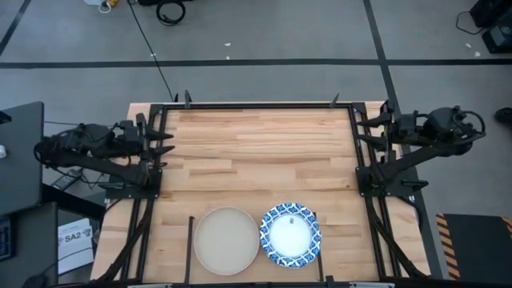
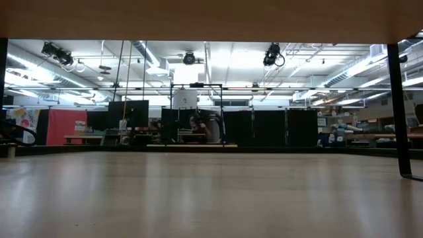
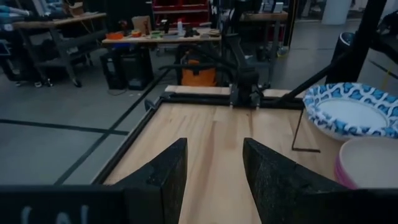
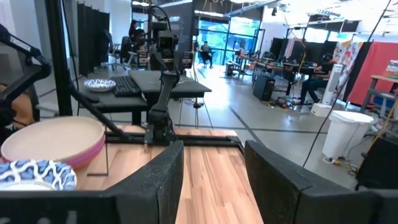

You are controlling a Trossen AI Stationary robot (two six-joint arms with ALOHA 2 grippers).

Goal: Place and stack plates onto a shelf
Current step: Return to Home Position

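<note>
My left jaws and right jaws stand apart, empty; the round pale beige plate (image 1: 226,240) and blue-rimmed white plate (image 1: 290,234) lie well apart from both, so I fold home slowly

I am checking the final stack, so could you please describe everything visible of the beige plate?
The beige plate is round and plain, matte-looking, with a low raised rim. It lies flat, face up, topping a stack: a pink plate shows its edge directly beneath. It sits on the wooden shelf, at the high view's bottom edge, beside a thin black bar, its rim meeting or nearly meeting the blue-rimmed plate. The left gripper and right gripper wait at the sides, clear of it.
</note>
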